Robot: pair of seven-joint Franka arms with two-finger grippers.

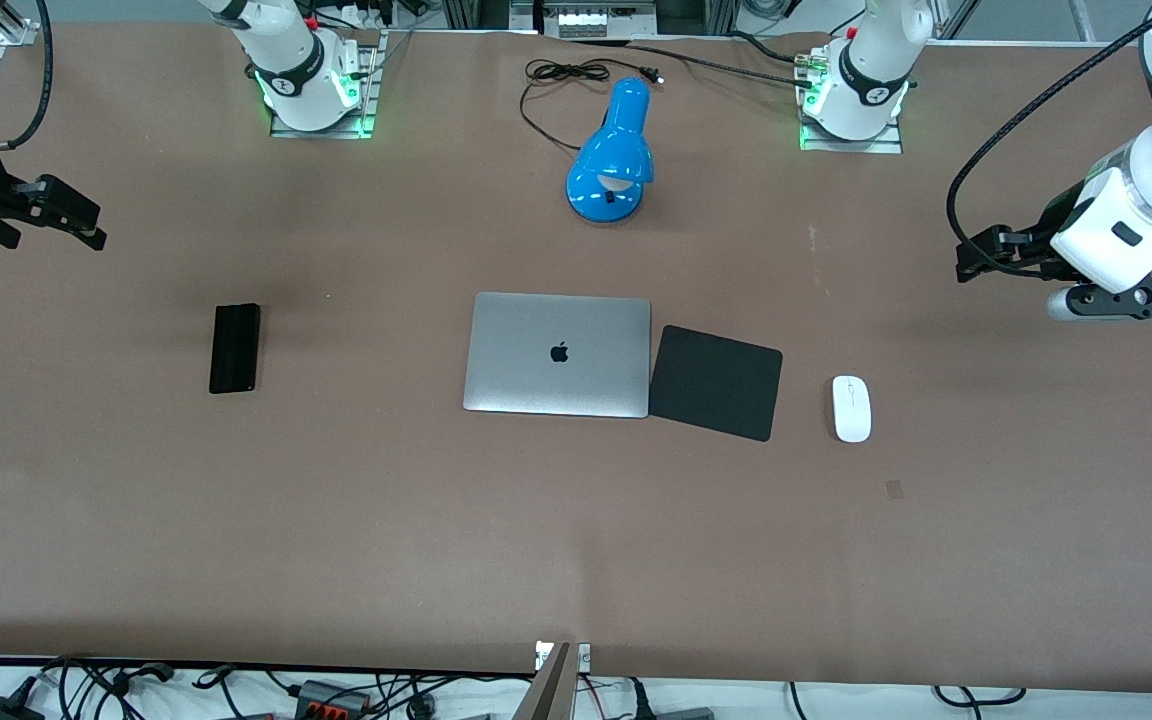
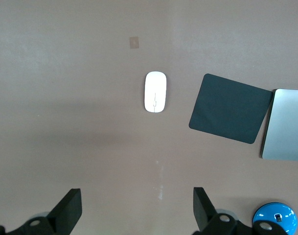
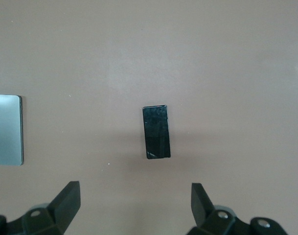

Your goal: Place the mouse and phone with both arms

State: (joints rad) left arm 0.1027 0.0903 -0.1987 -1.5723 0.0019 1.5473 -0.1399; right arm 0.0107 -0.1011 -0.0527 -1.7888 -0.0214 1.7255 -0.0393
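Note:
The white mouse (image 1: 851, 408) lies on the brown table beside the black mouse pad (image 1: 716, 382), toward the left arm's end; it also shows in the left wrist view (image 2: 155, 91). The black phone (image 1: 235, 348) lies flat toward the right arm's end and shows in the right wrist view (image 3: 156, 132). My left gripper (image 1: 968, 262) (image 2: 137, 208) hangs open and empty over bare table at its end, apart from the mouse. My right gripper (image 1: 86, 225) (image 3: 135, 203) hangs open and empty over bare table at its end, apart from the phone.
A closed silver laptop (image 1: 558, 353) lies mid-table, touching the mouse pad. A blue desk lamp (image 1: 611, 155) with a black cord stands farther from the front camera than the laptop, between the arm bases. A small brown patch (image 1: 894, 488) marks the table nearer the camera than the mouse.

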